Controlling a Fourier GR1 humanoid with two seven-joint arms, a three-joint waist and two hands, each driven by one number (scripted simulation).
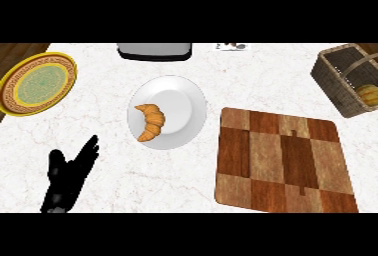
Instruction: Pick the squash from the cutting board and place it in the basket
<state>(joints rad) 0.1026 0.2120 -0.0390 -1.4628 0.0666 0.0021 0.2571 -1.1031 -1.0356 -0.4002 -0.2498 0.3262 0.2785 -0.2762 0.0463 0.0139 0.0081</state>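
At three o'clock, bare cutting board (284, 162); up at two o'clock, squash (368, 95) lying inside wicker basket (334, 80); at eight o'clock, left hand (68, 172) resting, fingers straight; near centre, croissant (150, 121) on white plate (181, 95)

— What carried it all?

— A white marbled surface (96, 125), with dark wood showing past its upper left corner.

— And what lay directly on it?

— A checkered wooden cutting board (284, 162) at the lower right. A white plate (181, 102) sat near the middle, just left of the board. A round plate with a yellow rim and green centre (37, 84) rested at the left edge.

— Anything along the far side?

— A grey and black appliance (155, 51), cut off by the top edge, and something small beside it that I could not tell. A wicker basket (336, 82) stood in the upper right corner, apart from the board.
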